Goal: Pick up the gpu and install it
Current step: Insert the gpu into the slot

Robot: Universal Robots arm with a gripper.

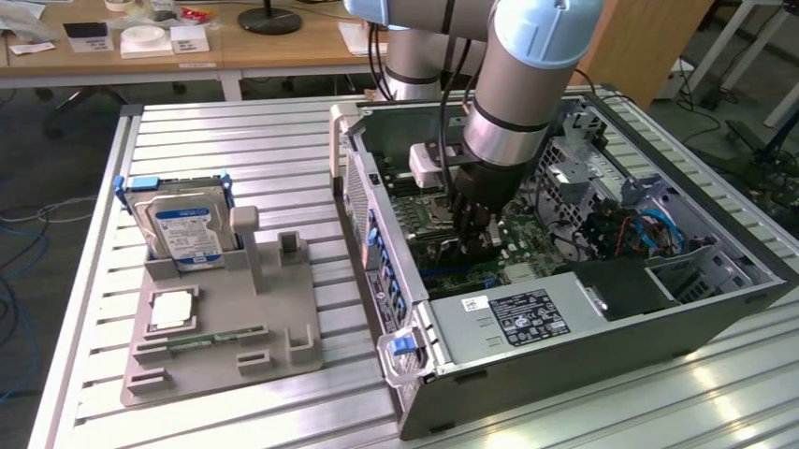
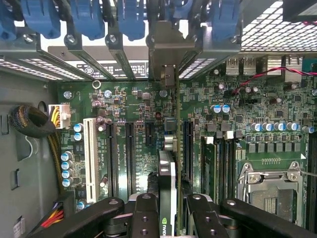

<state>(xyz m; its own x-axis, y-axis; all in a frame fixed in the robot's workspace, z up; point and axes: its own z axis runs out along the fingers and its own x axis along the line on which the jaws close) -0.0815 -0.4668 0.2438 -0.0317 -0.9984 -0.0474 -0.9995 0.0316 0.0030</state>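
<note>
The end effector (image 2: 171,218) is clamped on the gpu (image 2: 167,171), held edge-on over an expansion slot (image 2: 187,144) inside the computer case (image 1: 562,374). Insertion is judged in hand, and exact slot alignment is called for.

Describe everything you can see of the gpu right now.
The gpu shows edge-on: a thin card with a black-and-silver cooler bearing a logo, its silver metal bracket meeting the case's rear slots. It stands on edge over the motherboard, clamped in the pincer. Whether it sits in a slot I cannot tell.
</note>
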